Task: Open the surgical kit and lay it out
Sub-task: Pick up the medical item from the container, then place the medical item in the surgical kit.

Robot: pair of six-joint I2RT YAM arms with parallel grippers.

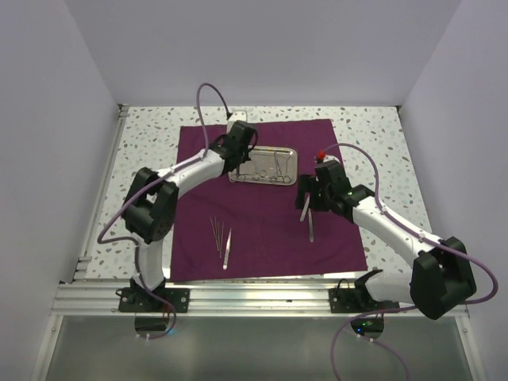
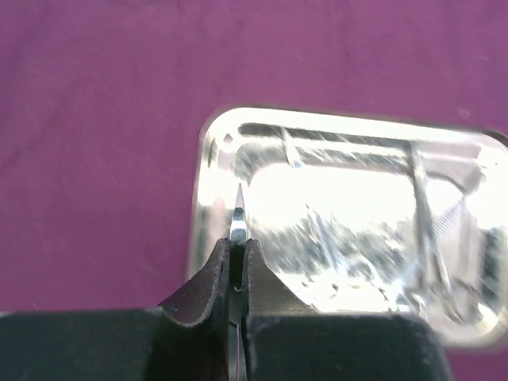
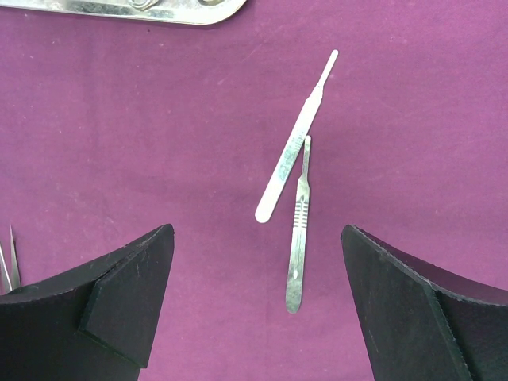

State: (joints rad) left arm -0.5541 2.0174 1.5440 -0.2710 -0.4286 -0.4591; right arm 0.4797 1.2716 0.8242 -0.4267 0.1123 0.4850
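Purple cloth wrap (image 1: 270,198) of the surgical kit lies spread flat on the speckled table (image 1: 381,151), and you can see the steel tray (image 1: 264,165) sitting on it at the far middle. Ring-handled instruments (image 1: 275,164) lie inside the tray, though glare in the left wrist view washes out their detail.

Your left gripper (image 1: 238,151) hangs over the tray's left end. From its wrist camera, the left gripper (image 2: 236,254) has its jaws pressed together on a thin pointed steel instrument (image 2: 238,218), whose tip sticks out past the fingers above the tray's left rim. You cannot tell whether the tip touches the tray.

On the cloth's near left you have a small group of tweezers (image 1: 221,238) lying side by side, well apart from the tray.

Your right gripper (image 1: 317,190) is above the cloth to the right of the middle, near the tray's right end. Its wrist camera shows the right gripper (image 3: 255,270) with jaws spread wide and holding nothing. Between and beyond the fingers two scalpel handles lie on the cloth: a pale scalpel handle (image 3: 295,143), tilted with its thin end toward the tray, and a ribbed steel scalpel handle (image 3: 298,230) just beside it, its narrow end meeting the pale one's middle
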